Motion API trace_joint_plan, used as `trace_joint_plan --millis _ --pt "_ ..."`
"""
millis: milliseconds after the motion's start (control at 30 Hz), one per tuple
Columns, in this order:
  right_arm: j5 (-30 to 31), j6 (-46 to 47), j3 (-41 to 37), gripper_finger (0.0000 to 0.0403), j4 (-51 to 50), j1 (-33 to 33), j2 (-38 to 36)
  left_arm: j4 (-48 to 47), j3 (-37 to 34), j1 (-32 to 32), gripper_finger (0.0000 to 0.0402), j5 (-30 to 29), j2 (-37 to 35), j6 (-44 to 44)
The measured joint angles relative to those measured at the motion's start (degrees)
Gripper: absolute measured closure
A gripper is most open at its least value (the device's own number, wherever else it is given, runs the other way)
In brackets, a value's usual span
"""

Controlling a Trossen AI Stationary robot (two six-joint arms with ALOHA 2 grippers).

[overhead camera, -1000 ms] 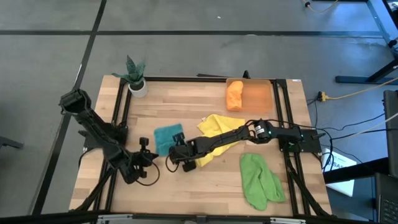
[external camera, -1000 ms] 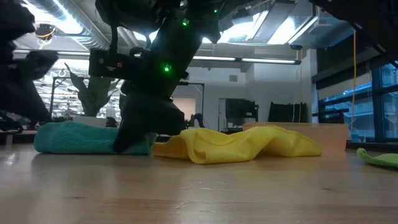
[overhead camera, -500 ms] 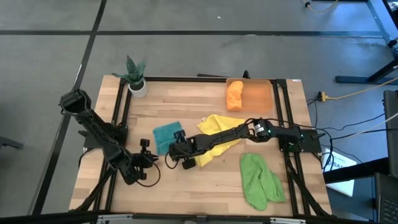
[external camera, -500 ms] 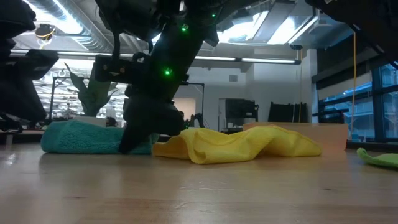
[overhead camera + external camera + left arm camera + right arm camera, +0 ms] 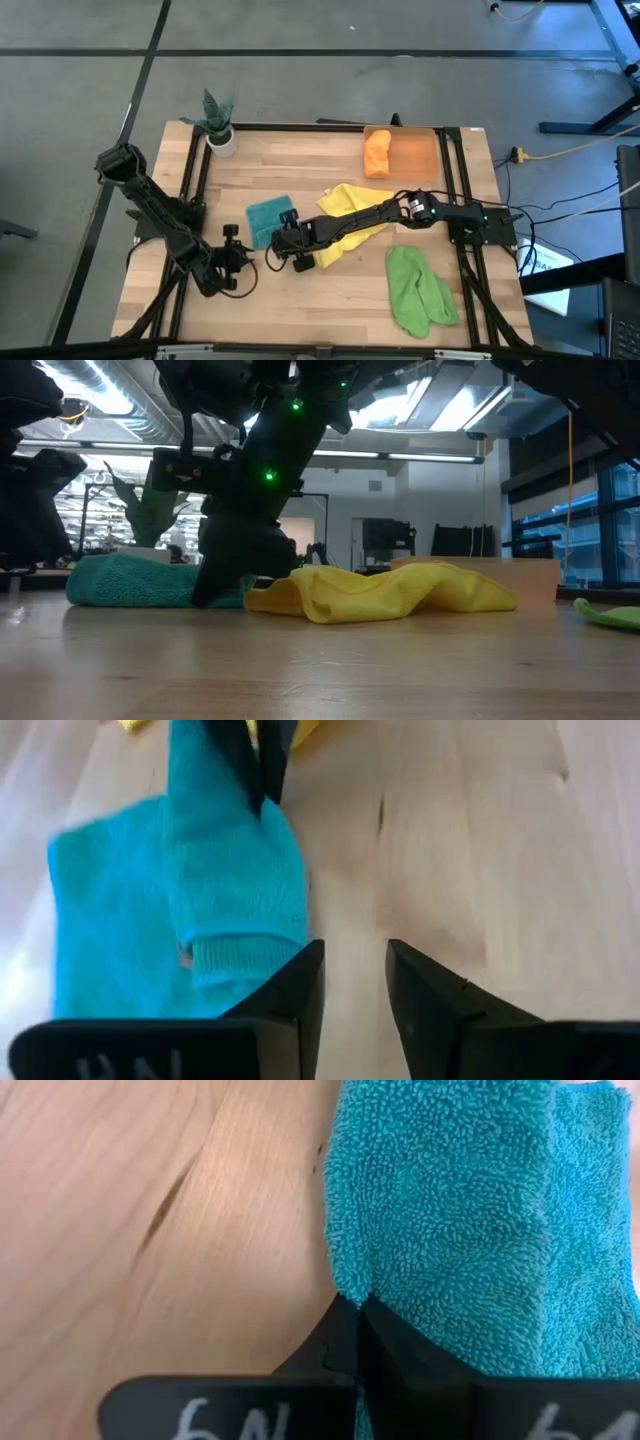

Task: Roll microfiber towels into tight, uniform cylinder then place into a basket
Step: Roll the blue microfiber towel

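The teal towel (image 5: 266, 216) lies partly folded on the wooden table, left of centre. My right gripper (image 5: 358, 1308) reaches in from the right over the yellow towel (image 5: 352, 203) and is shut at the teal towel's near right corner. My left gripper (image 5: 355, 952) stands open just beside the teal towel's near edge (image 5: 235, 960), with nothing between its fingers. I cannot tell whether one finger brushes that edge. An orange towel (image 5: 376, 152) lies rolled in the orange basket (image 5: 418, 156) at the far right. The light green towel (image 5: 418, 290) lies flat near the front right. My right gripper has its shut fingers on the teal towel's edge at a corner (image 5: 343, 1285). They slant down at it from the table's right side. The fingertips themselves hide whether cloth sits between them. The towel rests on the table, a ridge of it rising toward the fingers (image 5: 222, 790).
A white pot with a green plant (image 5: 219, 128) stands at the far left corner. Black frame rails run along the table's left and right sides. Bare wood lies in front of the teal and yellow towels.
In the low view the teal towel's left end has drawn in a little toward my right gripper and sits slightly higher. My left gripper has rolled at the wrist while staying in place. My right gripper has kept still at the towel's corner.
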Motion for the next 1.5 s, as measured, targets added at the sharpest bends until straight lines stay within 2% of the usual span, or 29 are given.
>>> trace_joint_plan --millis 233,500,667,833,1167,1500 --pt "0.0 1.3 0.0 0.0399 0.15 0.0 -0.1 -0.6 0.0 0.0 0.0301 -0.18 0.0 -19.88" --pt "0.02 1.29 0.0 0.0399 0.06 0.0 -0.13 -1.51 -3.55 -0.39 0.0304 -2.17 -0.02 -33.53" --pt "0.02 1.29 0.0 0.0399 0.0 0.0 -0.13 -1.19 -5.91 -1.67 0.0304 -5.38 -0.02 -33.8" --pt "0.02 1.28 0.0 0.0399 0.0 0.0 -0.22 0.44 -7.3 -2.37 0.0304 -5.69 -0.02 -33.31" --pt "0.02 1.27 0.02 0.0399 -0.02 0.0 -0.22 10.91 -10.75 -2.99 0.0304 -7.7 -0.02 -21.65" --pt "0.02 1.25 0.02 0.0399 -0.01 0.0 -0.22 12.31 -10.78 -0.16 0.0304 -7.94 -0.02 -21.27"
